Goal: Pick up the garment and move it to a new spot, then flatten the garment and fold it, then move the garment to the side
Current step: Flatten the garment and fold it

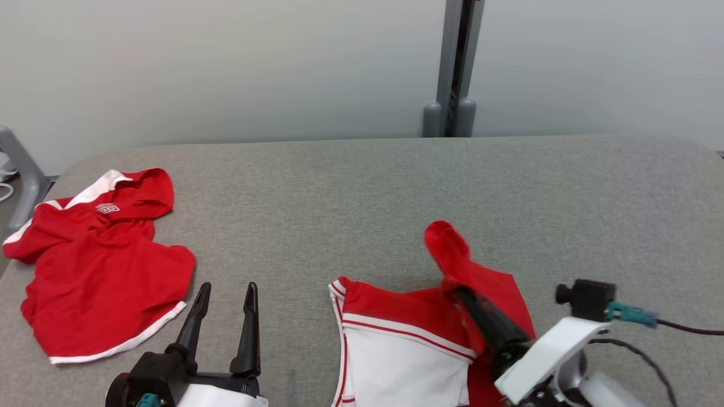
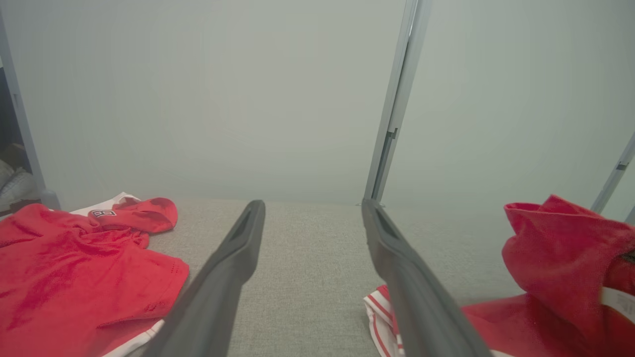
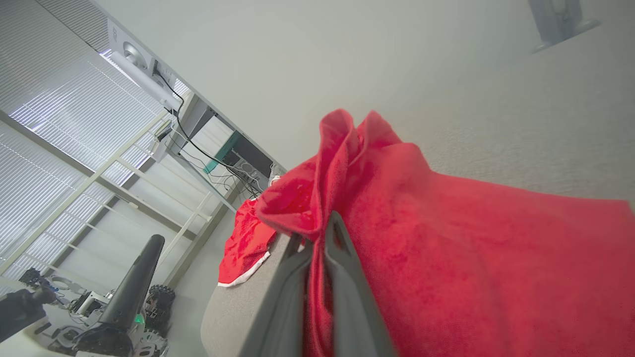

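Far left: crumpled red shirt with white trim and a small chest logo (image 1: 102, 265), lying loose near the left edge of the grey fabric-covered surface (image 1: 362, 181). Nothing touches it. It looks like a separate piece parked out of the way; can't tell if it's done or waiting.

Next right: left gripper (image 1: 227, 288), jaws spread wide, nothing between them. Fingers point away from the robot, well above bare surface between the two shirts, apart from both. Reads as standby, placed to take a second corner if the fold needs it.

Centre-right, near the front edge: the task piece, a red-and-white jersey garment with striped trim (image 1: 396, 345). It mostly lies on the surface, white panel up, partly bunched. One red flap stands up in a peak.

The peak is there because the right gripper (image 1: 457, 291) has it — jaws pressed together, pinching a fold of red fabric. The right wrist view shows the cloth (image 3: 471, 258) draped over and between the fingers. The arm comes in from the lower right, fingers angled up-left and slightly raised, so only the pinched part is lifted.

Judgement: this is a folding step — set-aside not yet done.
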